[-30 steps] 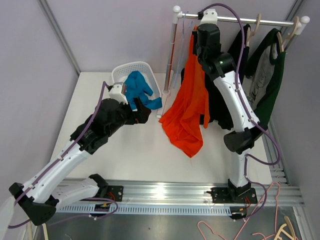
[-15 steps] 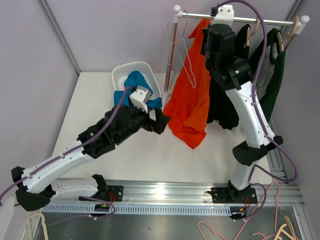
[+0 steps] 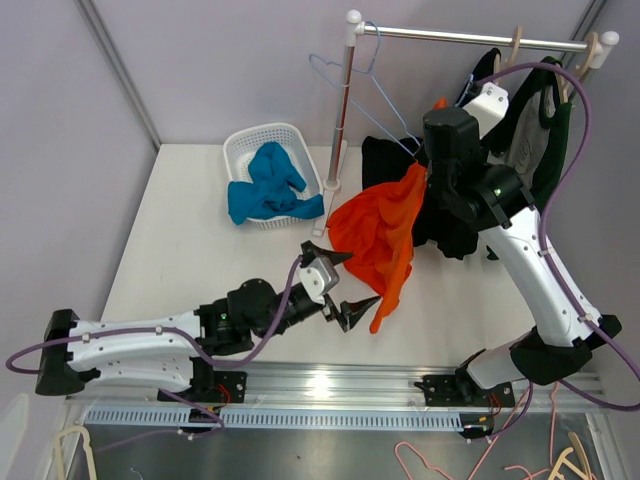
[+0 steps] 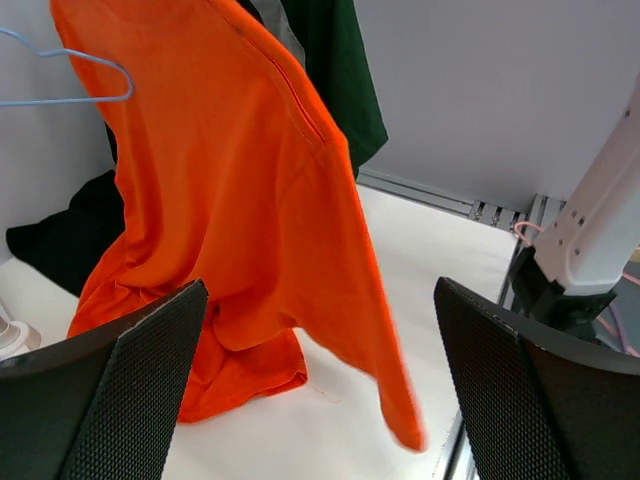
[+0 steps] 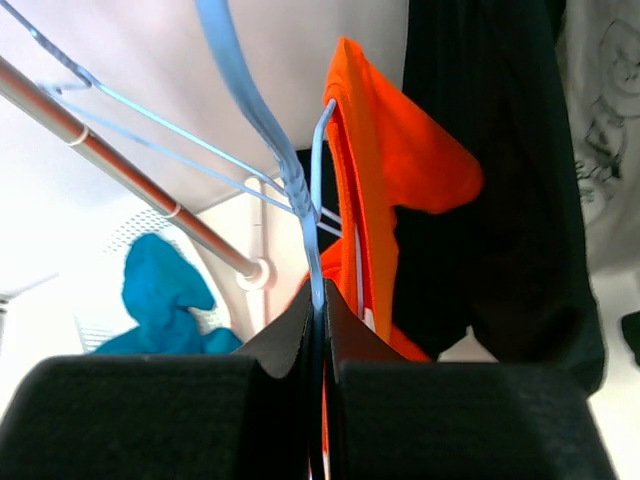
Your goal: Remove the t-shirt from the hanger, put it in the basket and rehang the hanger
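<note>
- The orange t-shirt [image 3: 385,225] hangs directly below the right gripper [image 5: 318,300]. Its upper end is bunched on the pale blue hanger [image 5: 262,118], and its body falls away toward the left gripper [image 3: 350,280].
- The right gripper's fingers are pressed together on the hanger's wire. In the wrist view the shirt's top fold sits just to the right of them.
- The left gripper is held well above the table [image 3: 200,250], spread as wide as it goes and holding nothing.
- The shirt's lower folds hang straight ahead of the left gripper, clear of both fingers.
- A black garment [image 3: 450,225] hangs just behind the shirt, close beside the right gripper. A dark green one [image 3: 548,160] hangs beyond it on the rail [image 3: 460,38].
- A white basket [image 3: 262,129] holding blue cloth [image 3: 265,185] stands well to the left of the right gripper, beyond the left gripper.
</note>
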`<control>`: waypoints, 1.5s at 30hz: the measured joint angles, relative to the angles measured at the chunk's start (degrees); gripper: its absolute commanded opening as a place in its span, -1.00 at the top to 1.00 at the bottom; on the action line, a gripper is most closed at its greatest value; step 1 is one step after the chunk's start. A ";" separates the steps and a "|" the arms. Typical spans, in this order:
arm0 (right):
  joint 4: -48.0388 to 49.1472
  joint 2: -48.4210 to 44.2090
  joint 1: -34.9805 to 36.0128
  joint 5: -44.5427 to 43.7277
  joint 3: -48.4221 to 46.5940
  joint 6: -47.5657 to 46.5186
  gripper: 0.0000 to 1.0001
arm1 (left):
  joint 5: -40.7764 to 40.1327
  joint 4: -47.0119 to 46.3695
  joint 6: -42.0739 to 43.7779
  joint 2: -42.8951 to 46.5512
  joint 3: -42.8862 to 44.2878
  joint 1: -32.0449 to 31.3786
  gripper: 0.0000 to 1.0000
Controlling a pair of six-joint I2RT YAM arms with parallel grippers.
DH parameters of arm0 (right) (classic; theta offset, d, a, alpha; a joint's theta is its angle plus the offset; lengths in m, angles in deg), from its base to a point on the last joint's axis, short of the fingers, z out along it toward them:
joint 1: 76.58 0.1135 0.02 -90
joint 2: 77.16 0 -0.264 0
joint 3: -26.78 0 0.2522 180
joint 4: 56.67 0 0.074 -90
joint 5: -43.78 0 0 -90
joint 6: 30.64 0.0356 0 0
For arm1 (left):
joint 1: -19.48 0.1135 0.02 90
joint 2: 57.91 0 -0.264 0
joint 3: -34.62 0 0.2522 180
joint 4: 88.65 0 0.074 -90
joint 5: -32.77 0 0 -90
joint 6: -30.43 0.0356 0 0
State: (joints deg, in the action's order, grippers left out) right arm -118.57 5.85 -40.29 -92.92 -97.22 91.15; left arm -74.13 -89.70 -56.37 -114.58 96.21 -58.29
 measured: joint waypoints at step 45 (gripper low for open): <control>-19.19 8.44 -26.45 45.48 -16.17 13.49 1.00 | -12.20 -36.20 21.66 -12.11 -9.81 -13.77 0.99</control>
State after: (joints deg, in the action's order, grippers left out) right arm -137.76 14.28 -66.73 -47.44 -113.39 104.63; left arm -86.33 -125.89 -34.71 -126.69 86.40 -72.06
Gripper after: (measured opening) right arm 0.012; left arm 0.006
